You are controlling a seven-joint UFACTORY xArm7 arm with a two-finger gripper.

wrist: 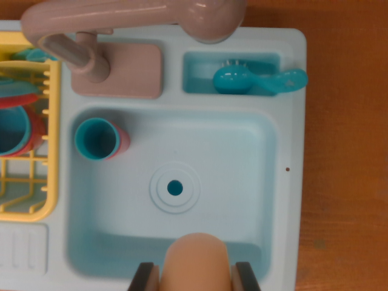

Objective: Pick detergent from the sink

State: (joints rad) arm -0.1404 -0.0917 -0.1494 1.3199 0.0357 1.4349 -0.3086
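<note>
— Where's the detergent bottle?
— At the near edge of the sink, below the drain in the wrist view, clamped between the two dark fingers of the gripper.
— What else is around the drain?
— A teal cup sits in the basin's upper left corner. Above it stands the grey tap. A teal brush lies in the small tray at upper right. A yellow rack is left of the basin.

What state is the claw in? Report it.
Shut on the detergent bottle: the claw has a dark finger tight against each side of the peach bottle, over the sink basin.
</note>
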